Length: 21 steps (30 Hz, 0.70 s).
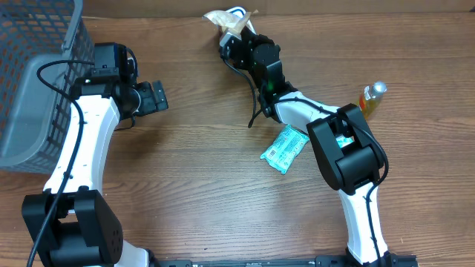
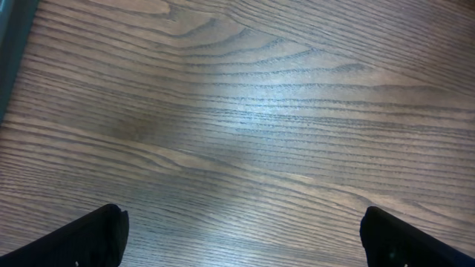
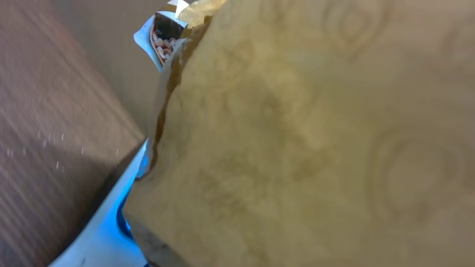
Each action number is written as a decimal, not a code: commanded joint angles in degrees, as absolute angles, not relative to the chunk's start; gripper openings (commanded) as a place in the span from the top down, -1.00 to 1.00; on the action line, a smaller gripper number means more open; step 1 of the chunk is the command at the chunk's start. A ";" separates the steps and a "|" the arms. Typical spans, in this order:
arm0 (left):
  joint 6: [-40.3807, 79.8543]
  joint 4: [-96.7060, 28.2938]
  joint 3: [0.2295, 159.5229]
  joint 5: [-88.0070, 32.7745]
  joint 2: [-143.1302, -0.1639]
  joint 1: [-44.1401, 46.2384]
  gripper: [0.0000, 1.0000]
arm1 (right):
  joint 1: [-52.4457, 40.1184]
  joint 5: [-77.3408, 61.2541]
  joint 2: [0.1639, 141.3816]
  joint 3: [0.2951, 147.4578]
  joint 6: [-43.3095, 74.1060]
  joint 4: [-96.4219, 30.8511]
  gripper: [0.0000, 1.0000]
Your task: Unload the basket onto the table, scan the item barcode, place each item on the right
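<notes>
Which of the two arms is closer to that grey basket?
Left. The left arm stands right beside the grey basket, jaws open. The right arm stretches well away from it, jaws shut on a tan packet.

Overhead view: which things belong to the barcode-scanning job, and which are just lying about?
In the job:
tan packet, held by the right gripper.

Lying about:
teal packet; orange bottle; grey basket; left gripper, open, holding nothing.
</notes>
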State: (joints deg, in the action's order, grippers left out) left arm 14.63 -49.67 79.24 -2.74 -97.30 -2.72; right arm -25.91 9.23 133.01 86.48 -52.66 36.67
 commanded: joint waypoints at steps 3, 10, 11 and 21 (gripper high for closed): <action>14.35 -49.56 80.14 -2.55 -96.73 -2.61 -0.99 | -25.28 8.99 132.88 88.58 -50.02 38.17 0.93; 14.35 -49.58 80.14 -2.55 -96.73 -2.61 -0.99 | -25.65 13.02 127.20 88.60 -34.28 43.16 0.93; 14.35 -49.56 80.14 -2.55 -96.73 -2.61 -0.99 | -25.65 12.82 125.27 88.60 -31.16 40.71 0.93; 14.35 -49.58 80.14 -2.55 -96.73 -2.61 -0.99 | -25.30 4.89 103.15 88.60 -7.38 -5.43 0.93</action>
State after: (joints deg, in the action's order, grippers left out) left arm 14.66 -49.65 79.26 -2.74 -97.30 -2.72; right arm -25.32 8.05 109.82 87.15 -17.17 -0.73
